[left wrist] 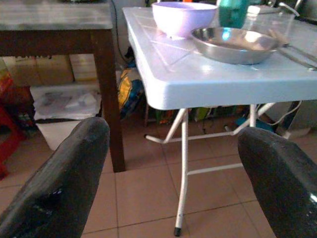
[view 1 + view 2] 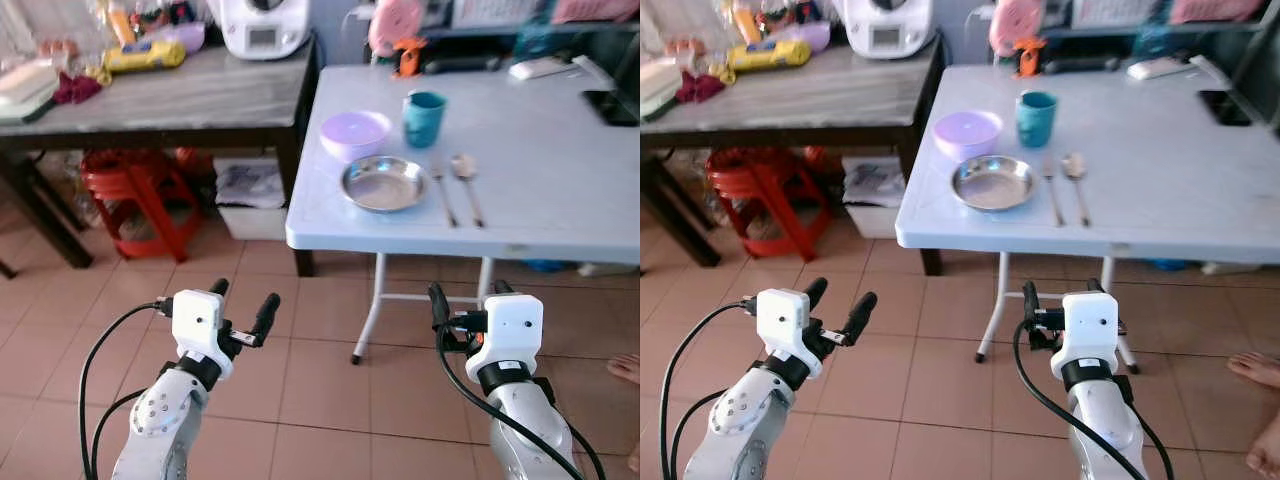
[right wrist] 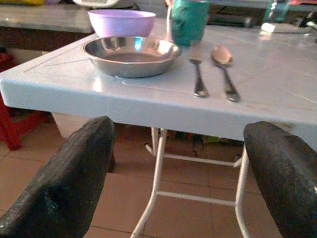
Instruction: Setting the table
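Left eye view showed the place setting on the tabletop (image 2: pixel 560 170) ahead of both empty, spread-fingered end effectors; the fork (image 2: pixel 443 192) and spoon (image 2: pixel 466 180), lying lengthwise away from the robot, sat nearer the right end effector (image 2: pixel 466 298) than the left end effector (image 2: pixel 243 307).

This is a home, in the part where people cook and eat. The floor (image 2: pixel 300 370) has brown tiles. A white folding table (image 2: pixel 560 200) holds a steel plate (image 2: pixel 385 184), a purple bowl (image 2: pixel 354 134), a green cup (image 2: pixel 424 117), a fork (image 2: pixel 443 190) and a spoon (image 2: pixel 465 180). Beside it a dark table (image 2: pixel 190 100) holds a white kitchen machine (image 2: pixel 265 25) and food packets. A red stool (image 2: pixel 135 195) sits under it.
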`<state>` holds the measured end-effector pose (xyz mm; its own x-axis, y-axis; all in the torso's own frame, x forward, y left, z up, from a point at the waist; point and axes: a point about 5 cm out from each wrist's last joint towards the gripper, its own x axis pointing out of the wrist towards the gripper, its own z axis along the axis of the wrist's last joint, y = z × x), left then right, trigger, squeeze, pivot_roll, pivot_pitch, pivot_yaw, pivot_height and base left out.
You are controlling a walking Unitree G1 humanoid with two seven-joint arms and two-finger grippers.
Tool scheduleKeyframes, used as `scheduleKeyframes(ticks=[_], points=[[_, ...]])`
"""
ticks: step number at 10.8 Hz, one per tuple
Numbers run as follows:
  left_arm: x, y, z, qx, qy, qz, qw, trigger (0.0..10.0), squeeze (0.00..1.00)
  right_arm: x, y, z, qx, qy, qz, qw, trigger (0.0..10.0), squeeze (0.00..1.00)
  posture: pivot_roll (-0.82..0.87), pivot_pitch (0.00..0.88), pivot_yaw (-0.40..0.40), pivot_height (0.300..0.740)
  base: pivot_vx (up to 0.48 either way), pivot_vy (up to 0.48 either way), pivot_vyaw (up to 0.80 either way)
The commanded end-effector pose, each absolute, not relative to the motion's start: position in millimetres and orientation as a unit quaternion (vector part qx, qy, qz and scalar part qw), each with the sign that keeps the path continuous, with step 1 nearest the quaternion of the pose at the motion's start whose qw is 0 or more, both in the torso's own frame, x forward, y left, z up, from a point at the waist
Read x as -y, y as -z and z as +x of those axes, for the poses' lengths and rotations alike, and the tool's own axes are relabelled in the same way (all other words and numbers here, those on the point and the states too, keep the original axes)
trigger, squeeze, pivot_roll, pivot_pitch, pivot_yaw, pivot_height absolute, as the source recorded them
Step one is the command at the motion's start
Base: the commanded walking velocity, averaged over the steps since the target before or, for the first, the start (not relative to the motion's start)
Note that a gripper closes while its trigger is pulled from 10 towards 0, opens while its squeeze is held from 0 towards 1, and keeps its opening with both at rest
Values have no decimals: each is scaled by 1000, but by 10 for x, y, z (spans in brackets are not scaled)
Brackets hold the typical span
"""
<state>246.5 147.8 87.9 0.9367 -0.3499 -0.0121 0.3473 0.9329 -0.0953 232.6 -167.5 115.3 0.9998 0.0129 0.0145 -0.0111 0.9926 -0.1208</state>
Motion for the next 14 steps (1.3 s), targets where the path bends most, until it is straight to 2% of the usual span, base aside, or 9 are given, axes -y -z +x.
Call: scheduleKeyframes(ticks=[1, 9, 14], points=[[-1510, -900, 2456, -11, 179, -41, 983, 10000, 0, 1638, -1180, 2320, 14, -12, -55, 998, 10000, 0, -64, 85, 95, 740, 480, 0, 0], [-1482, -910, 2465, -13, 189, -41, 981, 10000, 0, 1621, -1180, 2313, 17, -14, -56, 998, 10000, 0, -70, 83, 101, 740, 480, 0, 0], [-1508, -982, 2378, -4, 229, -40, 973, 10000, 0, 1646, -1310, 2284, 42, -5, -75, 996, 10000, 0, -72, 87, 95, 740, 0, 0, 0]])
